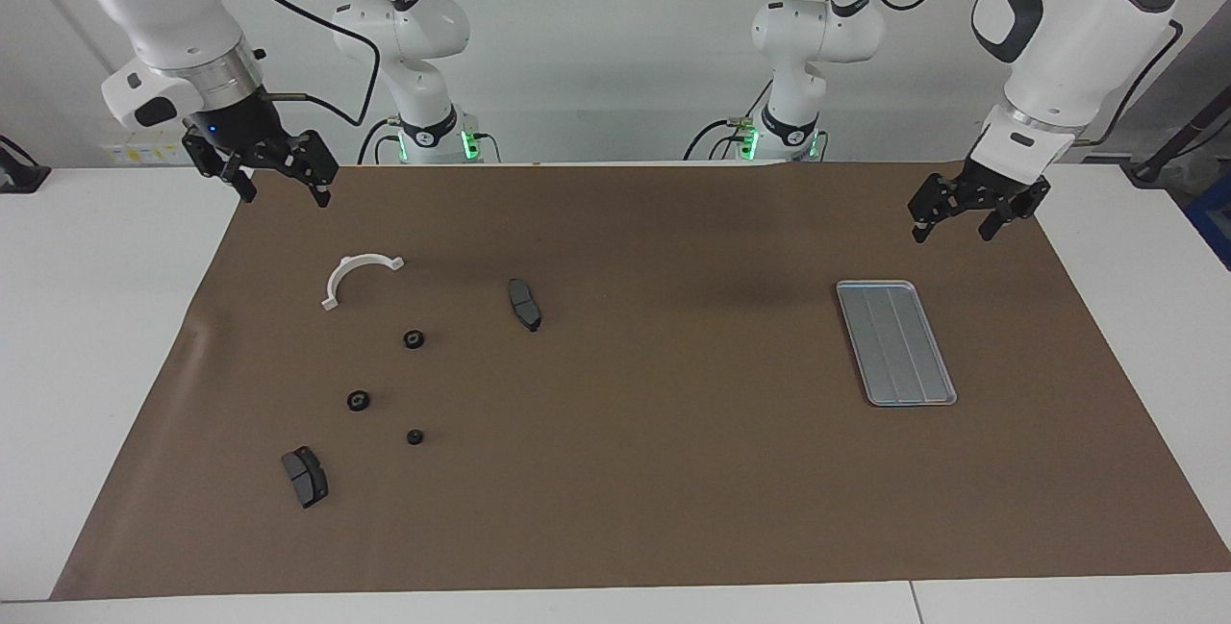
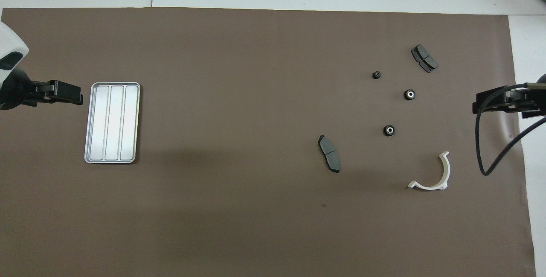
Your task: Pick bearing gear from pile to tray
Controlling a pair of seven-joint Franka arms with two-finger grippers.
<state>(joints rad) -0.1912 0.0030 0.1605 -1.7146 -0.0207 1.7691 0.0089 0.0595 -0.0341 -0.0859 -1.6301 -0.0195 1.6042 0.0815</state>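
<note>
Presently on the brown mat (image 1: 635, 470): tray (image 1: 895, 342), bare, at the left arm's end. Toward the right arm's end from the tray, well apart: three black gears (image 1: 414, 339) (image 1: 358, 400) (image 1: 414, 436), two grey brake pads (image 1: 524, 304) (image 1: 305, 476), one white half-ring bracket (image 1: 358, 277). Left gripper (image 1: 955, 223) hangs near the tray, fingers spread, holding nothing. Right gripper (image 1: 284, 188) hangs near the bracket, fingers spread, holding nothing.

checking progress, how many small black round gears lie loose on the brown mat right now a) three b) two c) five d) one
a, three small black round gears lie apart on the brown mat, and the flat silver-grey metal tray holds nothing.
</note>
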